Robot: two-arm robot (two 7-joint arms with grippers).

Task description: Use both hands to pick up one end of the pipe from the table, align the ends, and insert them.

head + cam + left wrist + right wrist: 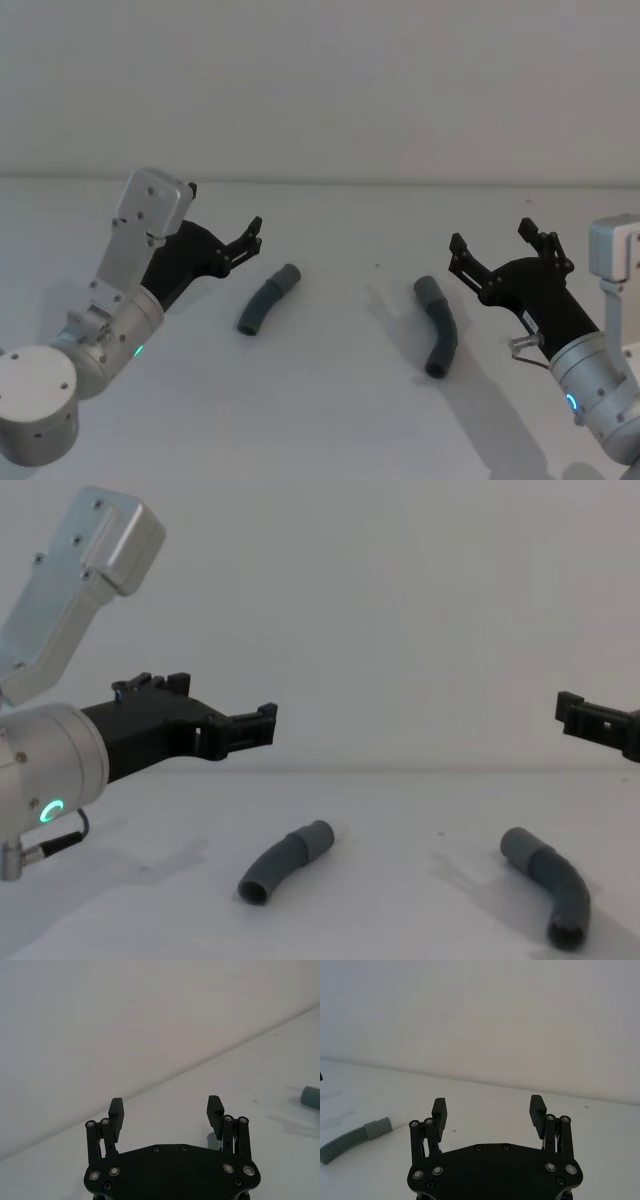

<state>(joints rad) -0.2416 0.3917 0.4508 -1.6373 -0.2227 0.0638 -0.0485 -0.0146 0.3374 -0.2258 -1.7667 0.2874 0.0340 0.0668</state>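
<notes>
The left gripper (252,240) is wide open, with one pipe piece (268,300) on the table (340,420) just below its tips. The right gripper (492,238) is open too, the other piece (438,325) just left of it.

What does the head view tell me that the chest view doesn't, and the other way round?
The head view gives the right pincer whole, fingers spread, on its silver arm. The chest view gives height: both pincers hang clear above the table, and the left pipe piece shows a hollow near mouth. Shared: that piece and the right pipe piece lying apart, ungripped, and the open left pincer.
</notes>
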